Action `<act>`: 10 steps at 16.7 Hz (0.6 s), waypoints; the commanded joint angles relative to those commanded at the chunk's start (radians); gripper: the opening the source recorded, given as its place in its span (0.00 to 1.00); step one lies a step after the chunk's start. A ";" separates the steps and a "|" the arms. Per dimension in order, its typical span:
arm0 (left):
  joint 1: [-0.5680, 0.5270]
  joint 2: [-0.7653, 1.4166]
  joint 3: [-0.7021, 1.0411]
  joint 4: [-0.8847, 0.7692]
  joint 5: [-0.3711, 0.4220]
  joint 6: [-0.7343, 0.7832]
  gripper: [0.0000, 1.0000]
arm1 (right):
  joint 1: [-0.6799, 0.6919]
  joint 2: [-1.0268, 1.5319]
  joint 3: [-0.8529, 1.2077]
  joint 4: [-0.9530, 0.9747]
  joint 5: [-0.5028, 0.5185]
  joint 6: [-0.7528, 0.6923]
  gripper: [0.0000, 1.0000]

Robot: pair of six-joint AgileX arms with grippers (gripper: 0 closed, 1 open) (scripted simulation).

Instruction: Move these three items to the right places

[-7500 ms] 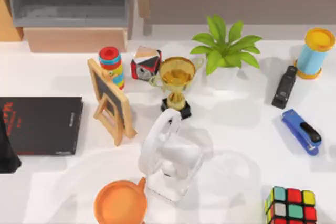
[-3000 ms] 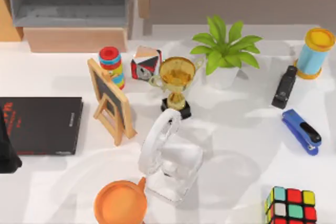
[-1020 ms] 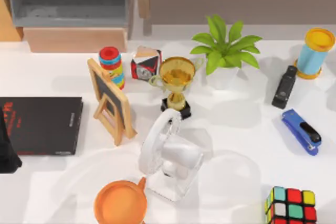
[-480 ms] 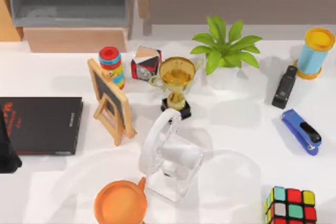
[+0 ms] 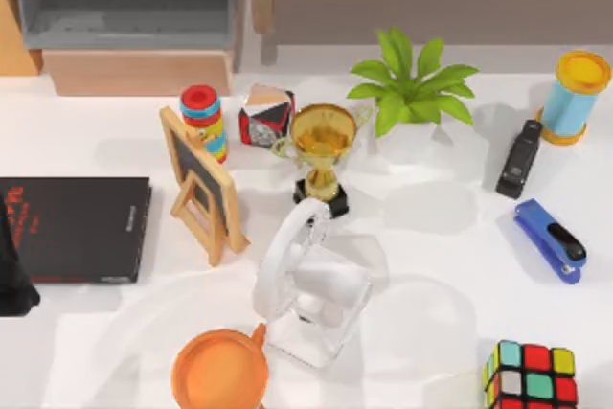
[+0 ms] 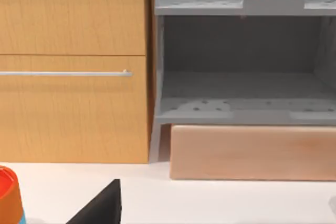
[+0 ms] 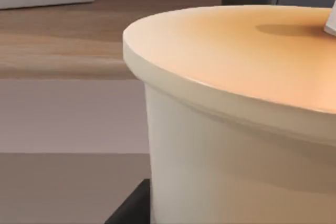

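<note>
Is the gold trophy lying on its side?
No, the trophy stands upright on its black base, between the easel and the plant.

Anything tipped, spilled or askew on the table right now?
Nothing spilled or tipped. The gold trophy, small wooden-framed chalkboard easel and green potted plant stand upright. The black stapler and blue stapler lie at slight angles.

The left arm (image 5: 13, 270) is a plain matte black bulk, tapering upward at the table's left edge (no markings or cables to be made out). The left gripper (image 6: 100, 207) shows as a black pointed wedge, and the right gripper (image 7: 131, 208) as a similar dark, flat-faced wedge.
</note>
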 joint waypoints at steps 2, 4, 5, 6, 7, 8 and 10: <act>0.000 0.000 0.000 0.000 0.000 0.000 1.00 | 0.000 0.000 0.000 0.000 0.000 0.000 0.38; 0.000 0.000 0.000 0.000 0.000 0.000 1.00 | 0.000 0.000 0.000 0.000 0.000 0.000 0.53; 0.000 0.000 0.000 0.000 0.000 0.000 1.00 | 0.000 0.000 0.000 0.000 0.000 0.000 0.60; 0.000 0.000 0.000 0.000 0.000 0.000 1.00 | 0.000 0.000 0.000 0.000 0.000 0.000 0.68; 0.000 0.000 0.000 0.000 0.000 0.000 1.00 | 0.000 0.000 0.000 0.000 0.000 0.000 0.75; 0.000 0.000 0.000 0.000 0.000 0.000 1.00 | 0.000 0.000 0.000 0.000 0.000 0.000 0.83; 0.000 0.000 0.000 0.000 0.000 0.000 1.00 | 0.000 0.000 0.000 0.000 0.000 0.000 0.98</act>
